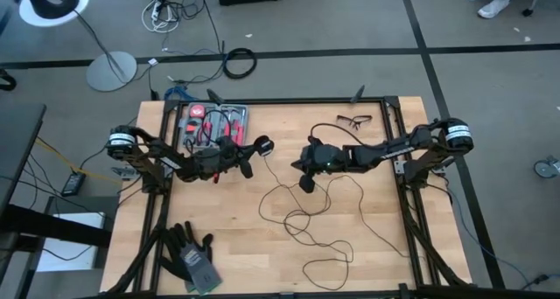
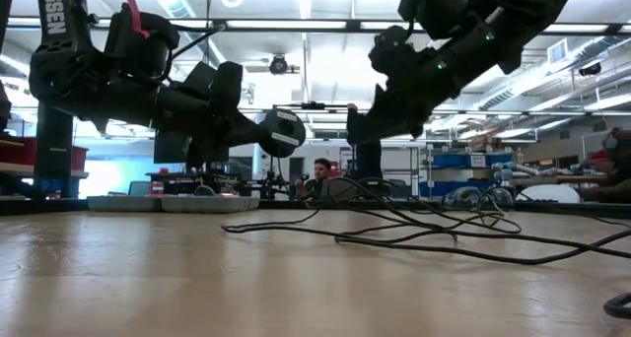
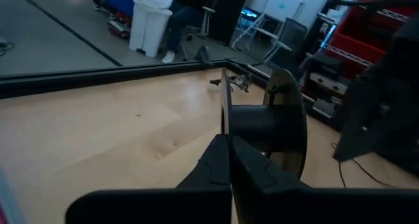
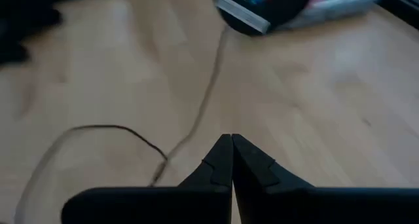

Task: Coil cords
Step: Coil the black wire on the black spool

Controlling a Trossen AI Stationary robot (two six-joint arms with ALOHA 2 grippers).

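The cord is thin and black and lies in loose loops on the wooden table's middle and near right. Its end runs up to a small round black puck, which the left wrist view shows as two thin discs on a hub. My left gripper is shut on the puck above the table's middle. My right gripper hovers just right of the puck, shut and slanting down. In the right wrist view the cord passes beside its fingertips, not between them. My left gripper pinches the rim of one of the puck's discs between its two fingers. The fingers come level from the table's left. The puck is lifted clear and stands on edge, with a flat face toward the near edge. The cord hangs slack from it to the table.
A tray of red-handled tools sits at the far left, glasses at the far right and dark gloves at the near left corner. A person sits in the room beyond the far edge.
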